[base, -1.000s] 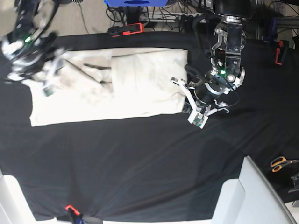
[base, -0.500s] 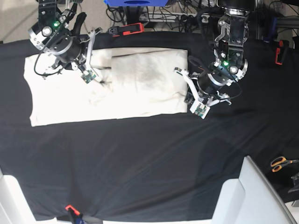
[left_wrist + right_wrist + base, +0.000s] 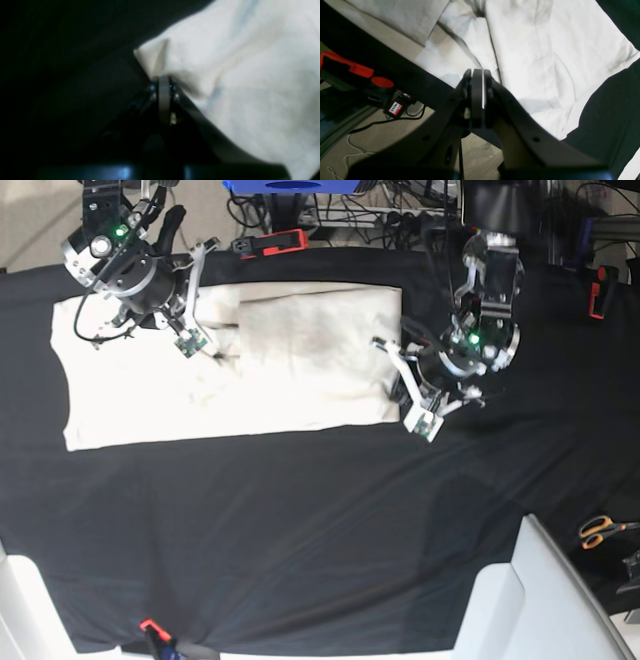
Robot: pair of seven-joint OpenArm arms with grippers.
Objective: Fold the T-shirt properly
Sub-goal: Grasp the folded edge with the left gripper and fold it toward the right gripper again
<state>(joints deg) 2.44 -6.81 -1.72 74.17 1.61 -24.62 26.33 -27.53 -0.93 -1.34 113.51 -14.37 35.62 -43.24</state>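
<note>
The cream T-shirt (image 3: 300, 360) lies partly folded on the black table cloth (image 3: 300, 530), wrinkled near its upper left. My left gripper (image 3: 402, 392) is at the shirt's lower right corner. In the left wrist view that gripper (image 3: 163, 80) is shut, and the T-shirt (image 3: 250, 75) is puckered up at the fingertips. My right gripper (image 3: 205, 348) is above the upper left part by a fold. In the right wrist view it (image 3: 477, 72) is shut with a thin white sliver between the pads, and a crease in the T-shirt (image 3: 532, 50) runs to its tip.
A red clamp (image 3: 270, 243) sits on the table's far edge, also seen as the red clamp (image 3: 345, 67) beside cables and floor. Another red clamp (image 3: 597, 290) is at the right edge. Orange scissors (image 3: 605, 530) and a white bin (image 3: 530, 600) are at the lower right.
My right arm swung in from the far left over the shirt's upper left part and its gripper shut there. My left arm shifted slightly down, still shut at the corner.
</note>
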